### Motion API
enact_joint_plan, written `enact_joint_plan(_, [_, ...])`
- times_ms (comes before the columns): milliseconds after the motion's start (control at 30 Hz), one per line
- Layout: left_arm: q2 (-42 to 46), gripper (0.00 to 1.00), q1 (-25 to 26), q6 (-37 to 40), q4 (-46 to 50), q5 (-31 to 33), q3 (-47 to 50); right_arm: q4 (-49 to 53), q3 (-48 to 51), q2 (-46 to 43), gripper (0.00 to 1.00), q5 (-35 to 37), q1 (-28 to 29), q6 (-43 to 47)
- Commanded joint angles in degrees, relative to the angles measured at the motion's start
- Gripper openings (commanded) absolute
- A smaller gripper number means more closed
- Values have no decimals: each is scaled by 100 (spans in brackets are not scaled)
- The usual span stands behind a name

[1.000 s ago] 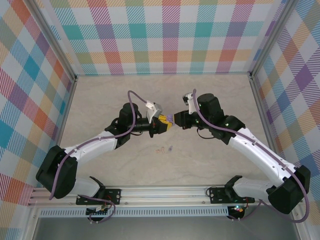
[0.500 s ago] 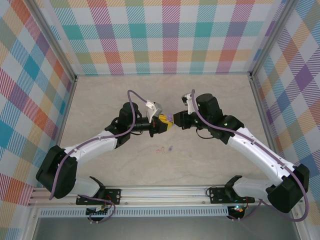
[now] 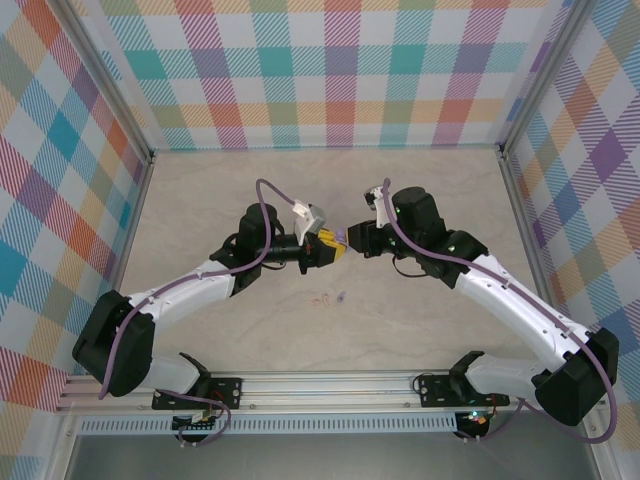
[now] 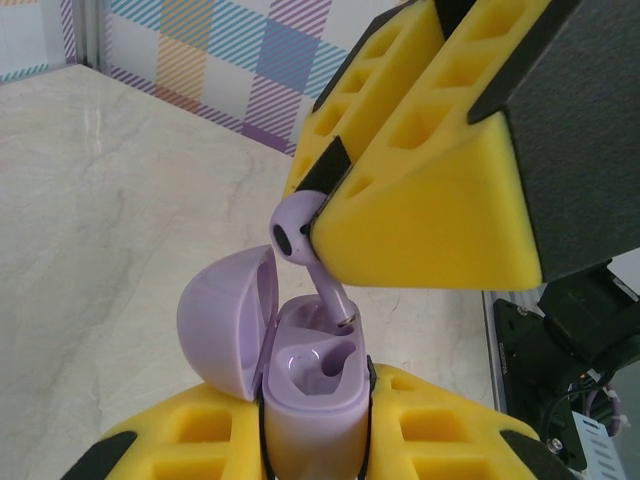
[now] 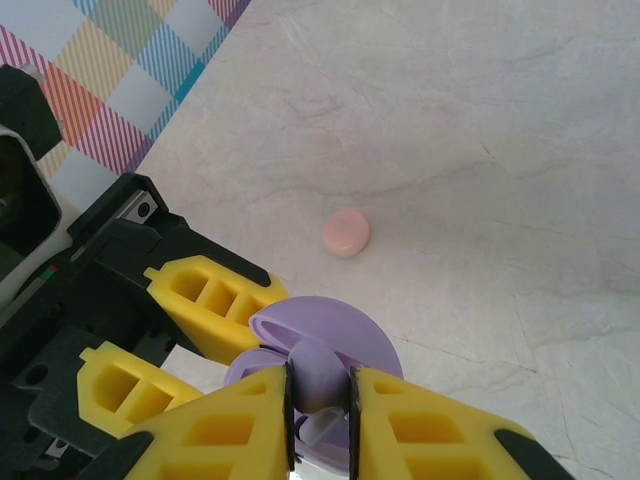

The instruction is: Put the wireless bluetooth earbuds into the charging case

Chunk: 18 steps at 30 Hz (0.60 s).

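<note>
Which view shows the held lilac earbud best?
Left wrist: the lilac earbud shows head and stem, aimed at the open case. Right wrist gives its top, pinched in the right gripper; top external, a lilac speck.

Table (image 3: 200, 210): pale beige marbled top, matte, faint veining. Just off centre toward 6 o'clock in the top view lies one lilac earbud (image 3: 340, 297), flat on the surface. At its 9 o'clock, just beside but apart, tiny pale pink pieces (image 3: 320, 299), too small to make out. Right wrist view: small pink round case (image 5: 346, 232), closed, lying flat on bare marble, nothing touching it.
</note>
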<state>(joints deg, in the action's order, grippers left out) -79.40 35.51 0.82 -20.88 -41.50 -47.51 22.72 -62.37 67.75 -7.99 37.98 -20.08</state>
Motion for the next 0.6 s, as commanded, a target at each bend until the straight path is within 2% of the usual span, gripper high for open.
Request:
enact_joint_plan(0, [-54,10,62,-13,14,-176,-208,-151,-170,49,22,21,43,24])
enact_joint_plan(567, [-190,9,59,-370,-114,149,-284,-7,-135,81,22,-188,50,77])
